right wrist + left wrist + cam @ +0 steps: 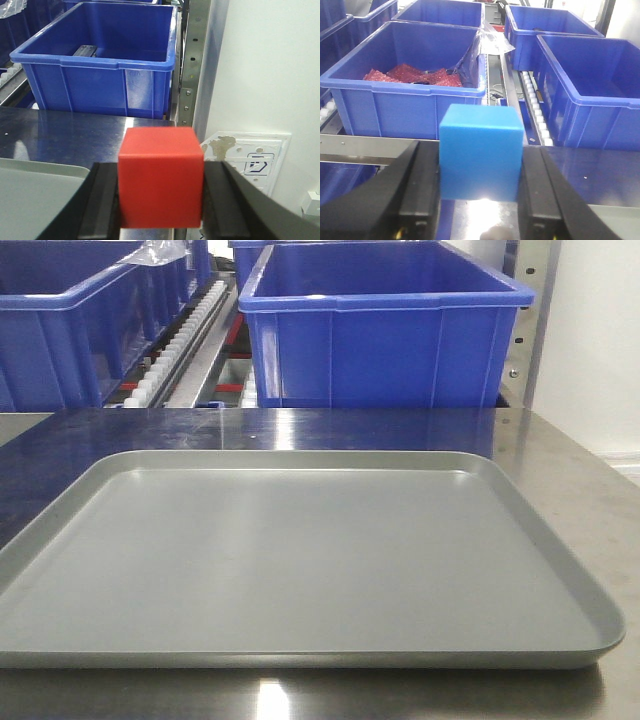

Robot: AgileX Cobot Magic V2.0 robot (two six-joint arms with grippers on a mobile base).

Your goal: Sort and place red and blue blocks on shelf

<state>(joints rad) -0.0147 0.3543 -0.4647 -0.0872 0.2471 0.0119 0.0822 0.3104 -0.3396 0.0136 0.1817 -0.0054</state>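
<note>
My left claw [480,167] is clenched on the blue block [481,150]. One black finger [415,195] presses flat on each side face, and the cube sits square and level between them. I hold it above the shiny counter [600,175], facing the front rail of the shelf [360,147]. Past the rail, the left bin [410,107] holds crumpled red sheets [405,75]. A clear film [492,37] drapes over its right rim. A white roller track [535,105] runs back between that bin and the right bin [590,90].

My right claw [160,170] is clenched the same way on the red block [161,177], gripping it by its two side faces with the top face level. This cube also hangs over the counter, near its right end. The rounded corner of the tray [35,175] lies low to its left. Ahead stands a blue bin with a dark object [85,50] on its floor. A drilled steel post [192,60] of the shelf rises beside that bin. To the right of the block, on the white wall, is a stained wall plate [250,160].

From the front, the grey tray lies flat on the counter with its raised rim all round. The bins sit behind it on the shelf, with the roller track between them.
</note>
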